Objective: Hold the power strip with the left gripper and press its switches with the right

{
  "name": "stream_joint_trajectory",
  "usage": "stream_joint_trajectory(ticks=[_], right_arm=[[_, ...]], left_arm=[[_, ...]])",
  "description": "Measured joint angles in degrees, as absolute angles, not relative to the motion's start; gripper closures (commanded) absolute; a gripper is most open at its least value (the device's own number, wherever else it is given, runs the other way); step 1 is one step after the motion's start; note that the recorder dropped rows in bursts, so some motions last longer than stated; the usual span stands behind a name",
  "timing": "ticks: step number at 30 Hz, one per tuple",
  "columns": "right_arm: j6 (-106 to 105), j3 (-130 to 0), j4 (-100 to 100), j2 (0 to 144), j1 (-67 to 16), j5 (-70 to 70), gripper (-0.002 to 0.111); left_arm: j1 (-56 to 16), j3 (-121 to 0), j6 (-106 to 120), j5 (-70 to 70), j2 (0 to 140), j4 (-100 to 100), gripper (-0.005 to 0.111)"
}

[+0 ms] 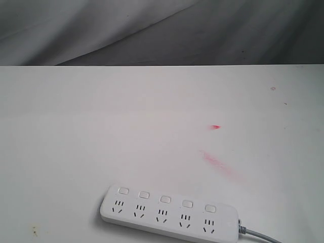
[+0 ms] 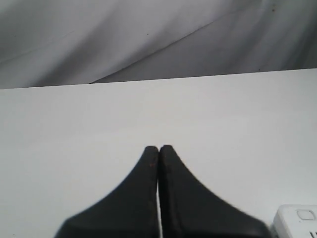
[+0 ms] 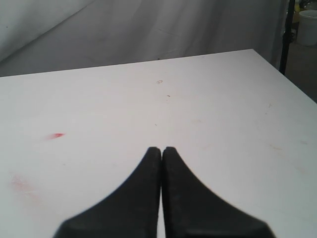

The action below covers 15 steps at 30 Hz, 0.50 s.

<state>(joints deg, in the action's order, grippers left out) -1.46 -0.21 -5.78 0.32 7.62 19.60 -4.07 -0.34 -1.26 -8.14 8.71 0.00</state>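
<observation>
Near the bottom edge of the exterior view, a long flat white plastic power strip with rounded corners lies flat on the broad white surface, set slightly askew. Five small white rounded-square switches sit in a row along its far side, one above each five-hole outlet. A grey cord leaves its right end and runs off the bottom right of the picture. Farther back and to the right, a small bright red mark and a faint pink smear stain the surface, well apart from the strip. Crumpled grey cloth hangs behind.

From the left wrist view, the left gripper shows two black tapered fingers pressed tip to tip, clenched on nothing, over the white surface. One rounded corner of the power strip, with a single switch on it, shows at the picture's edge, near the gripper but not touching it.

From the right wrist view, the right gripper is likewise clenched, its black fingers closed together with nothing between them, over the surface. The red mark and the pink smear lie off to one side of it. Beyond the surface's far corner stand a thin dark pole and a white tub.
</observation>
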Motion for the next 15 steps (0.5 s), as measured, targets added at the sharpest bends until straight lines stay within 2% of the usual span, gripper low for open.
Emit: stream_joint_trajectory(ticks=[5,15], right_arm=[[-1.5,-0.2,-5.8,0.3,7.6,19.6,0.108],[-1.5,-0.2,-5.8,0.3,7.6,19.6,0.108]], left_arm=[[2.1,-0.2,-1.5,-8.1,1.0,-0.4,0.106],[1.9,-0.2,-2.1,-14.5,0.2,-0.8,0.106]])
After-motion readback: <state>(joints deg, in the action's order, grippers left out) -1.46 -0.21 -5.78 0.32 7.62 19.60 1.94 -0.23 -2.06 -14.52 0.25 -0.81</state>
